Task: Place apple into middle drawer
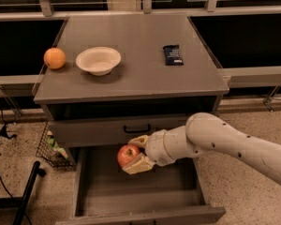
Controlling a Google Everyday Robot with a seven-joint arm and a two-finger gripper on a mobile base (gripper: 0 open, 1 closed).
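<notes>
The apple (127, 154) is small, round and red. It sits between the two cream fingers (138, 164) of my gripper (132, 153), which is shut on it. My white arm reaches in from the right. The gripper holds the apple above the back left part of the open middle drawer (136, 191), a wide shallow grey drawer with a bare floor, pulled out below the cabinet. Just above the apple is a closed grey drawer with a black bar handle (136, 128).
On the grey cabinet top (140, 55) lie an orange fruit (54, 58) at the left edge, a white bowl (98, 60) beside it and a dark snack packet (172, 54) at the right. A wire basket (49, 149) and a black pole (28, 191) stand on the floor at the left.
</notes>
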